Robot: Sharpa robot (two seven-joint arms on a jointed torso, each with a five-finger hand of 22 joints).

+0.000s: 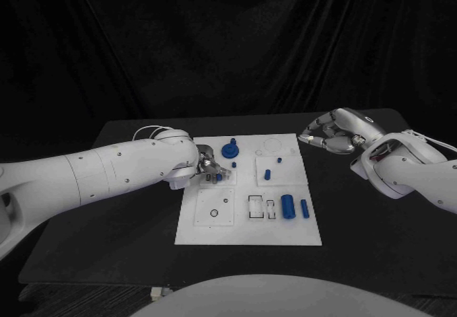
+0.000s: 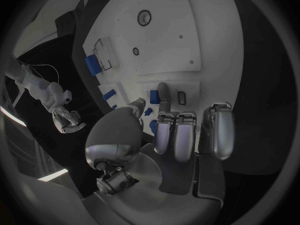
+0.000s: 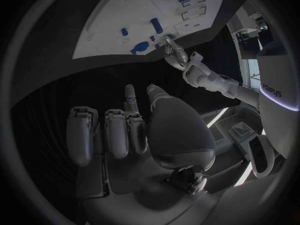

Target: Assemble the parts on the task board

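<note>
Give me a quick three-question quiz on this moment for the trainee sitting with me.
1. True or false: the right hand is above the white task board.
2. Which is at the small blue part on the board's far half? A) left hand B) right hand C) neither hand
3. Fill in: the thick blue cylinder lies on the board's side nearer the robot's ___ arm.
Key: 1 false, it is over the black table; 2 A; 3 right.

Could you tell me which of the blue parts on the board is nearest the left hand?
The small blue part at the left hand, on the task board's left side; the others lie farther right.
</note>
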